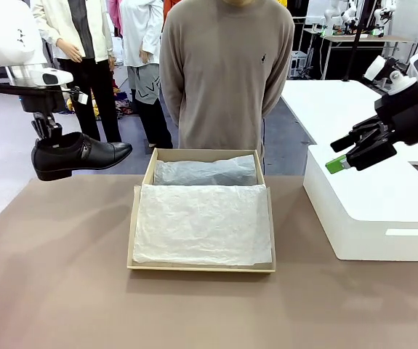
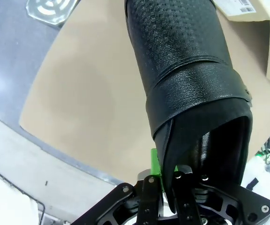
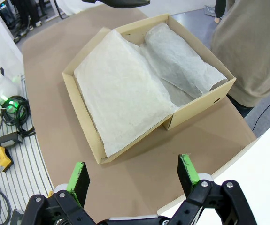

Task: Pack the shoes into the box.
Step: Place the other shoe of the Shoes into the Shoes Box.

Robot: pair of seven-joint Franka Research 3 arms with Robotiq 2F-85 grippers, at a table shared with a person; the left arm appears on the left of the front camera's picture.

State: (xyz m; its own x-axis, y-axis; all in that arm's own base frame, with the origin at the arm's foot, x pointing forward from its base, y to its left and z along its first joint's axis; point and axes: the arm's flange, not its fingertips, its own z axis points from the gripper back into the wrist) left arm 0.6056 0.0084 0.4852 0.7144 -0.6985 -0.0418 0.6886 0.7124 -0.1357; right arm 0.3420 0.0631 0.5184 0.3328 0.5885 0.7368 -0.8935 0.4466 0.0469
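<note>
Bench [image 1: 63,291] nearest the front camera was bare brown surface. Farther back, at centre, sat the box [image 1: 201,268], tan cardboard, lid hinged open and lying flat toward the robot.

- Tissue paper [image 1: 201,222]: crinkled white sheet spread over the open lid. Right wrist view showed the same sheet [image 3: 120,89] draped from the box [image 3: 200,105] over its near side.
- Rear compartment: a long bundle [image 1: 205,173] wrapped in tissue lay across it. Contents could not be told through the wrap [image 3: 177,56].
- Left tool [image 1: 47,131]: clamped narrow on the heel collar of one black shoe [image 1: 78,154]. The shoe hung in the air over the bench's far left part, sole roughly level, toe pointing toward the box, apart from it. Side strap with buckle was visible.
- Left wrist view: the tool [image 2: 165,173] pinched the back rim of the shoe [image 2: 186,70], one green pad [image 2: 154,161] outside the leather.
- Right tool [image 1: 336,154]: jaws spread wide, holding nothing, hovering above the white block [image 1: 368,211] at the bench's right side. Its own view [image 3: 134,172] looked down at the box.
- Person [image 1: 227,73] stood just behind the box at the far side.
</note>
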